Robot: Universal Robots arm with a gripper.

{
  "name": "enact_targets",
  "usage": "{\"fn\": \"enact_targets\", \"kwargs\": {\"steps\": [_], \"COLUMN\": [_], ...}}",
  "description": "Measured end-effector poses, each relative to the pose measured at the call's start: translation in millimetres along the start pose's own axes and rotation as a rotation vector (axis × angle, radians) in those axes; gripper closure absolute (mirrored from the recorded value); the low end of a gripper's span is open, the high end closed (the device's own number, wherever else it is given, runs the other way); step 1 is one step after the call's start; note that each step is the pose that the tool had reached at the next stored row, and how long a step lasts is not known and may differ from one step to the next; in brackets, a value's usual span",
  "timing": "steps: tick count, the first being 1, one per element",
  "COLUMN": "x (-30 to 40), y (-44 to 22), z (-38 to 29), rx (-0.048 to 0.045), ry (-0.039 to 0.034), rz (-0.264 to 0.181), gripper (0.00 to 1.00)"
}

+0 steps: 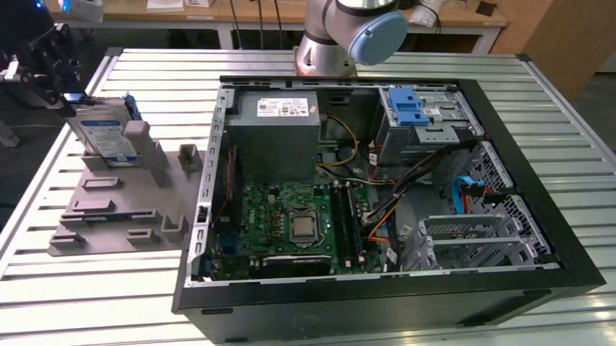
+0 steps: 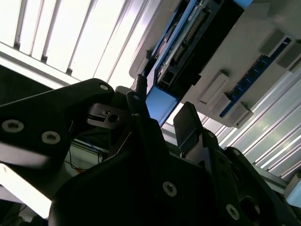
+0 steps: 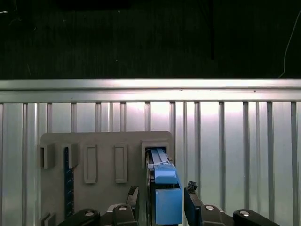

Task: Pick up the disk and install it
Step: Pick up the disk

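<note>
The disk (image 1: 104, 133) stands on edge in a slot of the grey holder plate (image 1: 115, 209), at the exterior view's left, beside the open computer case (image 1: 385, 295). Its blue-and-white label faces the camera and a blue carrier frames its edges. My black gripper (image 1: 69, 101) is at the disk's upper far end. In the first wrist view the disk (image 3: 167, 202) shows edge-on between my fingers (image 3: 134, 194), with a small gap on each side. In the second wrist view the gripper (image 2: 162, 110) straddles the disk's blue end (image 2: 162, 100). It is open.
Inside the case sit a grey power supply box (image 1: 279, 137), a green motherboard (image 1: 298, 216) and a silver drive cage with a blue latch (image 1: 423, 115). The arm's base (image 1: 337, 36) stands behind the case. The ribbed metal table (image 1: 86, 303) ends just beyond the holder.
</note>
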State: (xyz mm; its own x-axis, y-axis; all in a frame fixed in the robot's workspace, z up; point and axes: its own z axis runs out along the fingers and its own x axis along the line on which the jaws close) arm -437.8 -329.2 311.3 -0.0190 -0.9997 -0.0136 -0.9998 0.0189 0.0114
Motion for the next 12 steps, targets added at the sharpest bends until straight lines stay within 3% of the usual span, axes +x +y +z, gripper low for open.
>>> {"fn": "enact_targets", "kwargs": {"steps": [3,12], "x": [0.0,-2.5], "y": [0.1,1.5], "z": [4.7,10.4], "rx": [0.0001,-0.0001], "ry": [0.0,0.0], "rz": [0.0,0.0], "gripper": [0.49,0.49]}}
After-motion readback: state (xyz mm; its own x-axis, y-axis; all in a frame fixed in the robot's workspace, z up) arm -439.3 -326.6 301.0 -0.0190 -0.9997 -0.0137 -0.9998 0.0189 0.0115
